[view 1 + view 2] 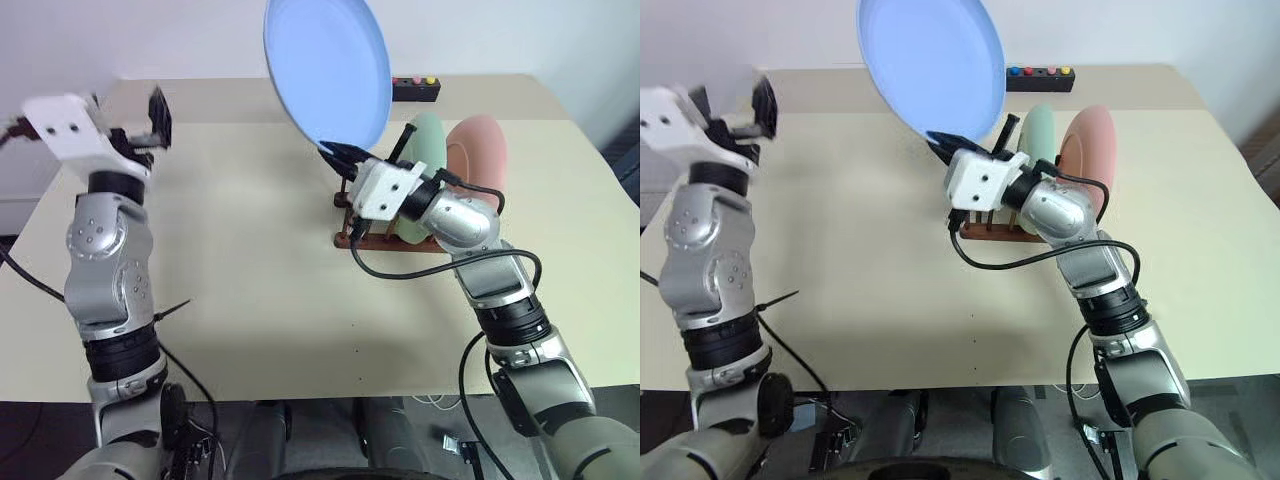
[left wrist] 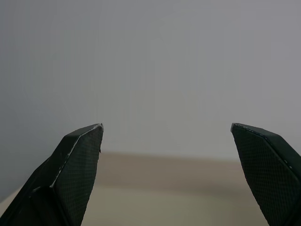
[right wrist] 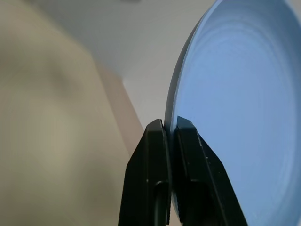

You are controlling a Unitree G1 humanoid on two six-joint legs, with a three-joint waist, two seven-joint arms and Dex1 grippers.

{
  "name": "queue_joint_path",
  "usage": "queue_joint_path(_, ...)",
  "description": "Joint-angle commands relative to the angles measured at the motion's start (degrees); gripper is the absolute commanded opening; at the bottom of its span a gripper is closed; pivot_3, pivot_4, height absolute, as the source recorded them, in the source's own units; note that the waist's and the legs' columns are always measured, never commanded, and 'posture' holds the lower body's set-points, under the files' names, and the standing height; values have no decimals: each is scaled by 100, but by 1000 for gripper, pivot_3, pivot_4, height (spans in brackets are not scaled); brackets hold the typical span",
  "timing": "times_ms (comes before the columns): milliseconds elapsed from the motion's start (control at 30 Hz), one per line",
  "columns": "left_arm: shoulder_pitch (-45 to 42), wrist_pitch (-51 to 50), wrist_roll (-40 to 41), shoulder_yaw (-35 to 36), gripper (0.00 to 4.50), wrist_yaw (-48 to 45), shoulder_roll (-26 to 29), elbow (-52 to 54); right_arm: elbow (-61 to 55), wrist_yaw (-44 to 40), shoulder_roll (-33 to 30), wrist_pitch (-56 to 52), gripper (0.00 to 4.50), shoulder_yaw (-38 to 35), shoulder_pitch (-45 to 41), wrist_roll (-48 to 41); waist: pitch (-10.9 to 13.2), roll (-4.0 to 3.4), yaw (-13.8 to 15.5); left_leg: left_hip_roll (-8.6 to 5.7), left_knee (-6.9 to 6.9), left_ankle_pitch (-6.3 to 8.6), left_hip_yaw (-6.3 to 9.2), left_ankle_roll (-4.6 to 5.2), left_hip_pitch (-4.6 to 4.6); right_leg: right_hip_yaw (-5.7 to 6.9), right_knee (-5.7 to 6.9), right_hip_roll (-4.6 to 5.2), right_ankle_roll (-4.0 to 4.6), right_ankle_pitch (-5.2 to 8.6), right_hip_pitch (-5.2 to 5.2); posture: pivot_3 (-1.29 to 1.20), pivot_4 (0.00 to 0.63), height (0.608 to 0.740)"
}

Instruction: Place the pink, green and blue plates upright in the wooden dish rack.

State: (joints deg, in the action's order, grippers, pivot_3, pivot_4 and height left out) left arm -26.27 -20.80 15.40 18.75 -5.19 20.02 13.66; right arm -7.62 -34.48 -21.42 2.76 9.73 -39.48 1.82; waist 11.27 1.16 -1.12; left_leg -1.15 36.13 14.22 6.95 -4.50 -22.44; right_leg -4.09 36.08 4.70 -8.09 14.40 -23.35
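The blue plate (image 1: pixel 328 70) is held aloft near the wooden dish rack (image 1: pixel 352 238), pinched at its rim by the right claw (image 1: pixel 336 153). The green plate (image 1: pixel 428 140) and pink plate (image 1: pixel 482 150) already stand racked. The left claw (image 1: pixel 158 118) hangs released, well apart, above the worktop (image 1: pixel 260 280).

Beige table (image 1: pixel 250 280) with dish rack (image 1: pixel 350 235), button box (image 1: pixel 415 89)

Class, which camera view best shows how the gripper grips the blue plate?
The right wrist view: the right gripper pinches the blue plate by its rim, one finger on each face. The eye views show the whole plate held upright above the table, its clamped rim small. The left wrist view faces the wall.
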Motion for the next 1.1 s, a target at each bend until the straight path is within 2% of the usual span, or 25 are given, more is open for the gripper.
queue_joint_path(33, 237, 229, -40, -354, 4466, -425, 44, 141, -891, -229, 193, -1078, 0, -431, 41, -1366, 0, 0, 33, 0, 2, 0, 4, 0, -1, 1, 0, 0, 0, 0, 2, 0, 150, 740)
queue_joint_path(267, 1269, 559, -227, -1494, 4466, -1721, 369, 357, -1611, 22, 355, -2926, 0, -980, 370, -3140, -2, -9, -10, 0, -5, 0, 4, 1, 3, 1, 1, 0, 5, 0, 1, 0, 150, 740)
queue_joint_path(433, 1502, 594, -84, -1686, 4466, -2131, 381, 462, -1848, 522, 522, -3711, 0, -1409, 606, -4022, -2, -10, -3, 3, -6, 1, 4, 1, 2, 1, 4, -2, 6, 0, -4, 0, 150, 740)
queue_joint_path(667, 1497, 585, -119, -1734, 4466, -2245, 328, 438, -1850, 863, 532, -4172, 0, -1622, 849, -4602, -2, -11, 4, 3, -3, 1, 4, 2, 2, 1, 2, -2, 6, 0, -1, 0, 150, 740)
queue_joint_path(1100, 1526, 649, -154, -1737, 4466, -2250, 277, 384, -1683, 1152, 551, -4170, 0, -1706, 997, -4731, -2, -10, 0, 3, -4, 1, 3, 2, 1, 1, 1, -2, 5, 0, -1, 0, 150, 740)
